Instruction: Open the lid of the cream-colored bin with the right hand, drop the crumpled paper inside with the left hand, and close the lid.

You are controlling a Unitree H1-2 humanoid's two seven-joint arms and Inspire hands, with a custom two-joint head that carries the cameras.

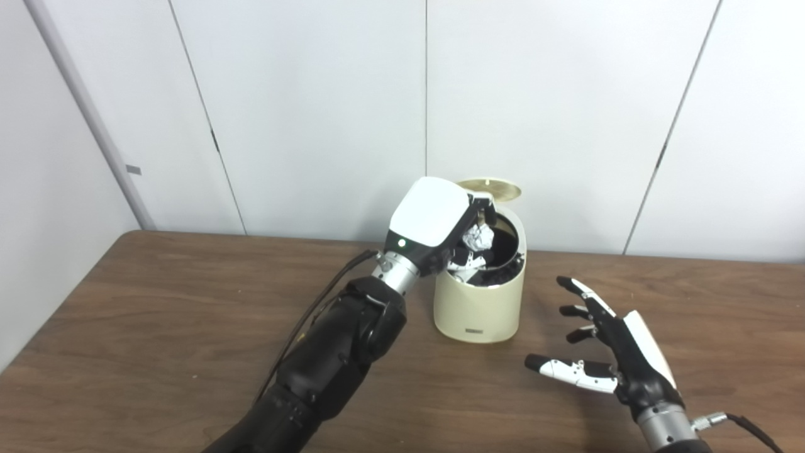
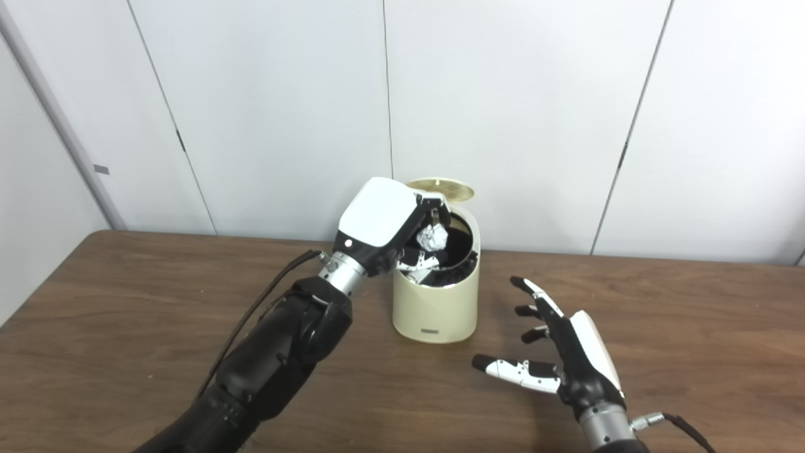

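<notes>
The cream-colored bin (image 1: pixel 479 308) stands on the table near the back wall, its round lid (image 1: pixel 490 188) tipped up and open behind the dark opening. My left hand (image 1: pixel 434 223) hangs over the bin's mouth, shut on the crumpled white paper (image 1: pixel 478 238), which sits just above the opening. My right hand (image 1: pixel 604 352) hovers open above the table to the right of the bin, fingers spread and touching nothing.
The brown wooden table (image 1: pixel 157 327) stretches wide to the left and right of the bin. White wall panels (image 1: pixel 314 113) rise directly behind it. A black cable (image 1: pixel 314 308) runs along my left forearm.
</notes>
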